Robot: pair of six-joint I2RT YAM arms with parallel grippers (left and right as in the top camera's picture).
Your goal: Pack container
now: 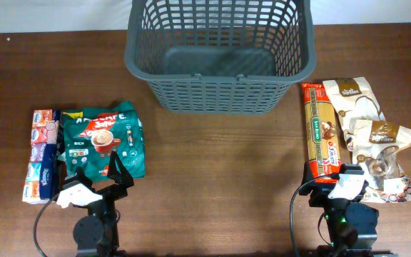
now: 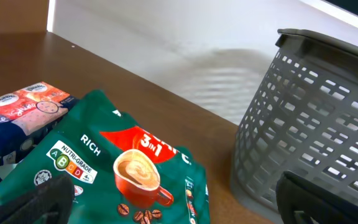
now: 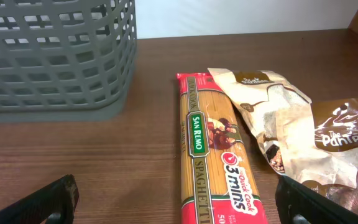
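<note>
Left gripper [image 1: 100, 172] spread wide, held well above the table; right gripper [image 1: 337, 175] likewise.

One grey container [image 1: 212, 93], one green coffee bag [image 1: 104, 139], one spaghetti packet [image 1: 321, 132], two beige snack bags [image 1: 355, 107], several tissue packs [image 1: 41, 153] (stacked, exact number unclear).

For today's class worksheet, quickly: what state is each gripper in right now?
Left gripper: open, holding nothing, at the near edge of the green foil coffee packet.
Right gripper: open, holding nothing, by the long red-edged spaghetti packet.

Bright, even light; the container [image 2: 316, 124] throws a soft, perhaps blurred shadow.
</note>
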